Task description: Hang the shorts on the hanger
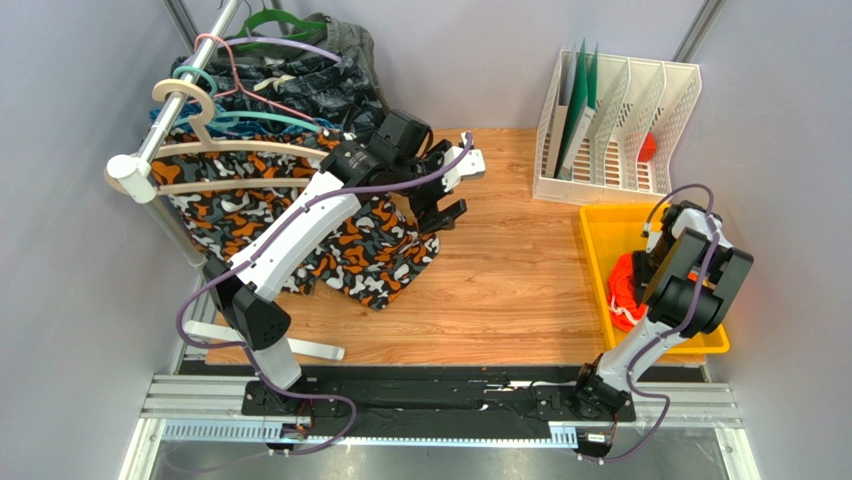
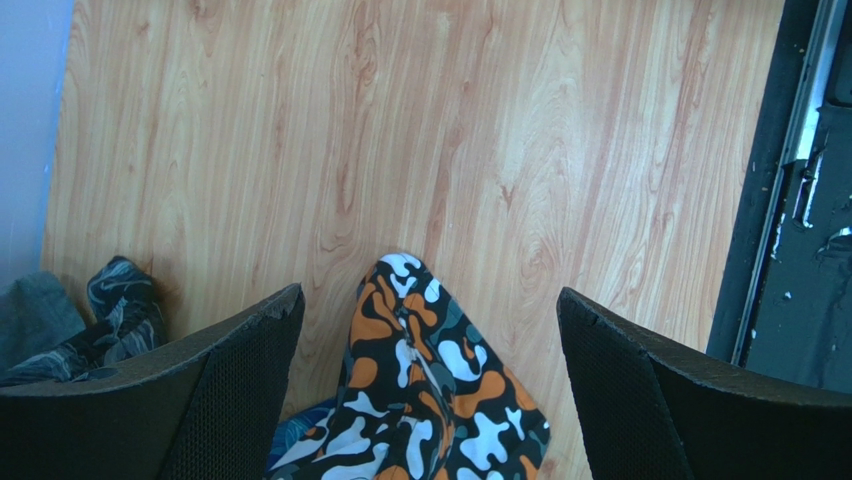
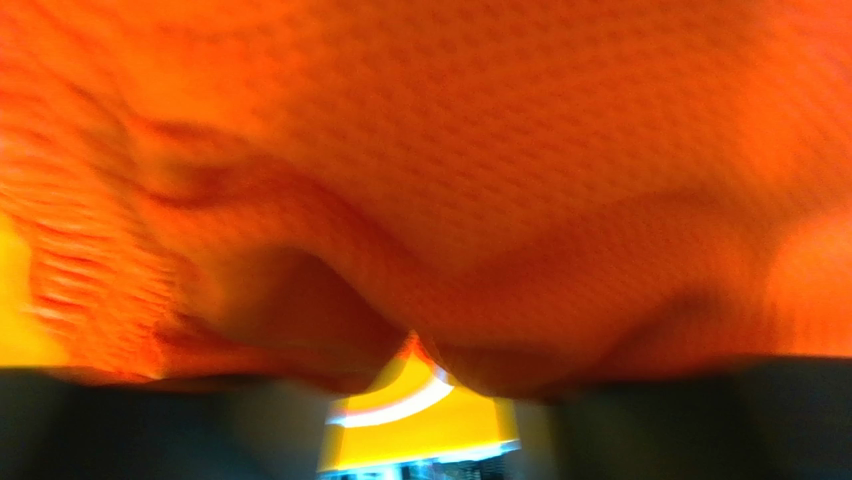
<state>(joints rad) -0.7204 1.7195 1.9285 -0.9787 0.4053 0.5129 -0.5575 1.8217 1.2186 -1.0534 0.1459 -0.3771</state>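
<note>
The orange-red shorts (image 1: 625,285) lie bunched in the yellow bin (image 1: 597,222) at the right. My right gripper (image 1: 641,277) reaches down into the bin onto them. In the right wrist view the shorts (image 3: 420,150) fill the picture. The right gripper (image 3: 425,400) is blurred, with a narrow gap between its fingers showing the bin. The cream hanger (image 1: 250,148) hangs on the rail at the back left. My left gripper (image 1: 440,195) stands open above the table beside it. In the left wrist view the left gripper (image 2: 428,293) holds nothing.
Camouflage-pattern shorts (image 1: 370,250) hang from the rail (image 1: 165,125) and spill onto the table; their corner (image 2: 420,400) lies under the left gripper. Dark shorts (image 1: 320,75) and thin coloured hangers (image 1: 255,115) crowd the rail. A white file rack (image 1: 615,130) stands at the back right.
</note>
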